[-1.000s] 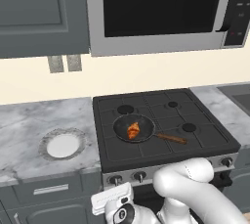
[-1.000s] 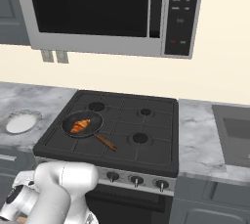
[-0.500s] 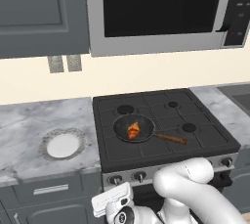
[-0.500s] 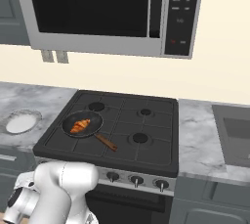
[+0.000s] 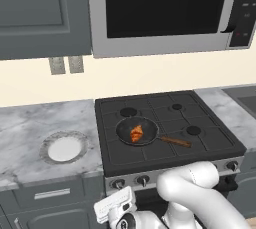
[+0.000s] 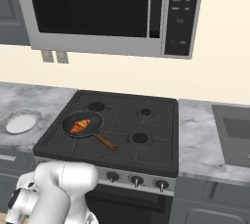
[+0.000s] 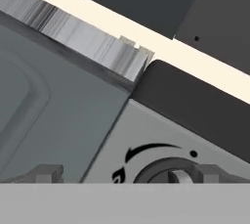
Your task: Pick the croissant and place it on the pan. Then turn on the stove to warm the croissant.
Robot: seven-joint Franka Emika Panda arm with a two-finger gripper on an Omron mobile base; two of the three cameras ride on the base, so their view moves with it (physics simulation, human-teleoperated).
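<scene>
One croissant lies inside the one pan, which sits on the front-left burner of the stove, so the placing step looks done. The gripper hangs low before the stove's silver front panel, fingers wide apart and empty, with a knob between them, probably lined up for turning. That panel carries four knobs in the left base view. One white plate rests on the counter left of the stove.

Stove knob covered below by the gripper's grey body in the hand view, only its upper arc showing. Sink cropped by the right border in the right base view. Microwave keypad labels too small to read.
</scene>
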